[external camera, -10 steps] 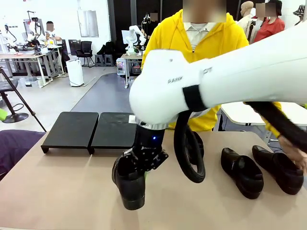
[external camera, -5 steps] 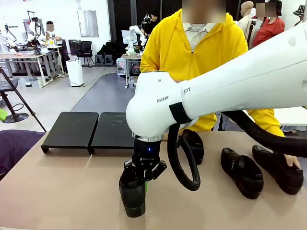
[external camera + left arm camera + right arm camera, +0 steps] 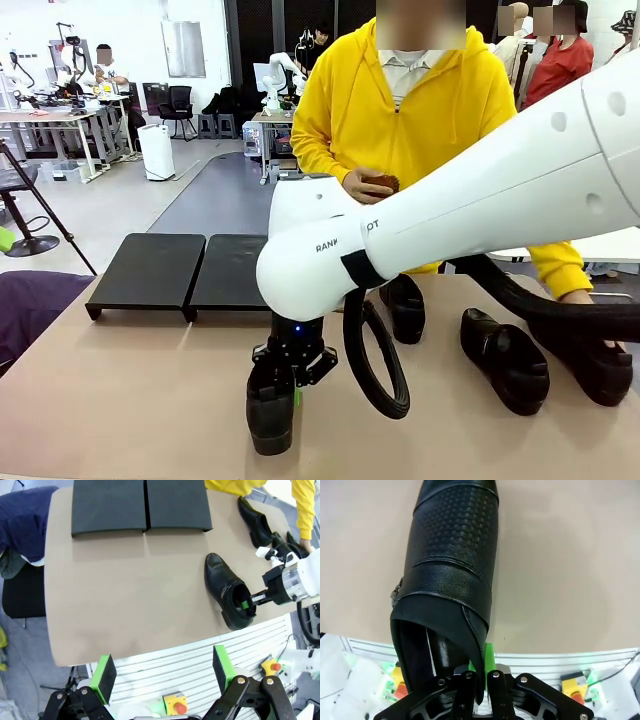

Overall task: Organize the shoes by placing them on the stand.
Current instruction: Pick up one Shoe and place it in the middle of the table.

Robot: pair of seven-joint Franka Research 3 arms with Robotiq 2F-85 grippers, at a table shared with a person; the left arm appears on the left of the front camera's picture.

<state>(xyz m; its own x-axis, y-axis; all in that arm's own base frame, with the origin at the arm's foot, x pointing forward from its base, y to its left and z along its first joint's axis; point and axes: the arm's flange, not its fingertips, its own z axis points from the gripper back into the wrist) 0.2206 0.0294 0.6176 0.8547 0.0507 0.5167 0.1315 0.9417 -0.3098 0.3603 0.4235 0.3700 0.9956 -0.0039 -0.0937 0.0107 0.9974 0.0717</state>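
Near table edge, robot's side: one black loafer [image 3: 270, 412] [image 3: 227, 590] [image 3: 450, 580], toe pointing across the table toward the stand, well apart from it; whether its sole rests on the tabletop cannot be told.
Right gripper [image 3: 294, 388] [image 3: 250, 601] [image 3: 481, 674]: clamped on the loafer's heel collar, one finger inside the opening, the green pad outside.
Left gripper [image 3: 161, 674]: jaws spread wide, holding nothing, hanging above a white slatted frame just off the table's near edge.
Stand [image 3: 190, 270] [image 3: 140, 505]: two matte black panels side by side, at the far left of the table.
Other shoes: one [image 3: 405, 305] behind the right arm's cable, two [image 3: 505, 360] [image 3: 590, 365] close together at the right, all on the tabletop.
Table [image 3: 130, 390] [image 3: 125, 590]: plain tan top with rounded corners.
Person [image 3: 410, 100]: yellow hoodie, at the far side.
Room: grey floor, desks and an office chair [image 3: 178, 105] far left, a dark cloth [image 3: 30, 300] beside the table.
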